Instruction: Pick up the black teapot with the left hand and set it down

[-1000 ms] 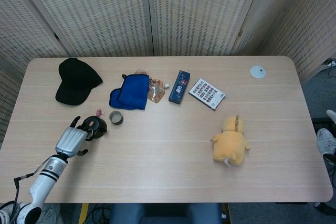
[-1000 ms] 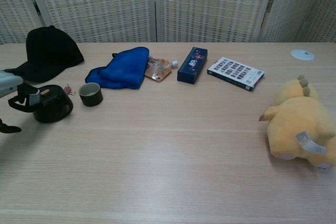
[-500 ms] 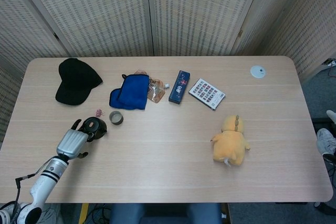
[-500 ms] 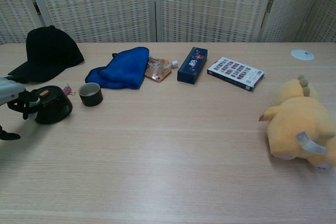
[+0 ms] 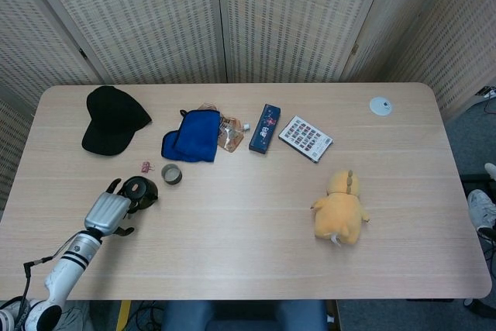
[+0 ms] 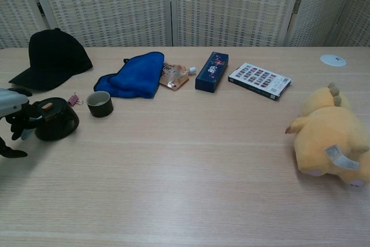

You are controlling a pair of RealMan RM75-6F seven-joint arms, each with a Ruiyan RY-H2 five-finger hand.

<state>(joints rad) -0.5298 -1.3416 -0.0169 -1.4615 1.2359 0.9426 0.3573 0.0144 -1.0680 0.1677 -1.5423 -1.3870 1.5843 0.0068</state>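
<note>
Since a second ago the teapot (image 6: pixel 55 122) has dropped a little nearer to me with my left hand (image 5: pixel 108 209). It sits at the near left of the tabletop (image 5: pixel 248 222), my fingers (image 6: pixel 16 124) curled at its left side, apparently holding it. A small cup (image 6: pixel 99 103) stands just right and beyond, a black cap (image 6: pixel 53 56) farther back. My right hand is out of sight.

We find the teapot (image 6: pixel 56 122) near the desk's (image 6: pixel 191 189) left edge, the left hand (image 6: pixel 13 117) touching its left side. A cup (image 6: pixel 99 103) stands just right, a cap (image 6: pixel 51 56) farther back, a plush toy (image 6: pixel 332 137) far right.
</note>
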